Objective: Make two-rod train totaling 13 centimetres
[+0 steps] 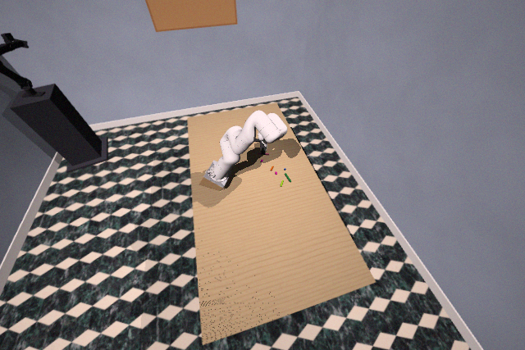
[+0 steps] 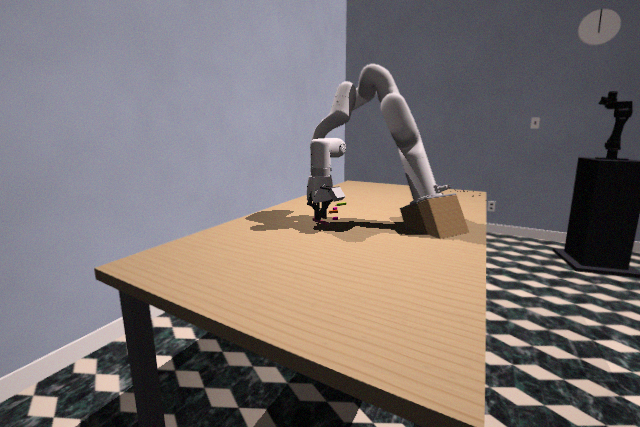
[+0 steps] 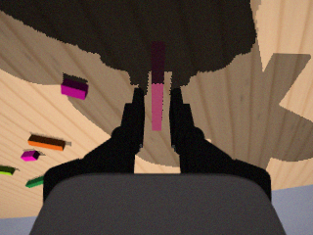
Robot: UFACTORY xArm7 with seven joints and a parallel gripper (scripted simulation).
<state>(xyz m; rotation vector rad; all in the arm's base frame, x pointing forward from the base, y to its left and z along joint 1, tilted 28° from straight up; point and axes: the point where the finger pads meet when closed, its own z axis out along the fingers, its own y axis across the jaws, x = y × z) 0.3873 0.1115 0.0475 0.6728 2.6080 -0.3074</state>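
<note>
A long pink rod (image 3: pixel 156 86) lies flat on the table, its far half in the arm's shadow. My gripper (image 3: pixel 156 101) is low over it, with a finger on each side of the rod's near half. A narrow gap shows on both sides, so the fingers do not touch the rod. The gripper also shows in the top view (image 1: pixel 264 150) and the exterior view (image 2: pixel 316 212). To the left lie a magenta rod (image 3: pixel 74 88), an orange rod (image 3: pixel 46 142), a small magenta rod (image 3: pixel 30 155), a lime rod (image 3: pixel 6 169) and a green rod (image 3: pixel 34 182), all apart from each other.
The arm's base (image 1: pixel 215 177) stands on a wooden block at the table's left side. A tiny blue rod (image 1: pixel 285 169) lies near the green rod (image 1: pixel 288 177) and the lime rod (image 1: pixel 281 183). A black stand (image 2: pixel 602 210) is on the floor, off the table.
</note>
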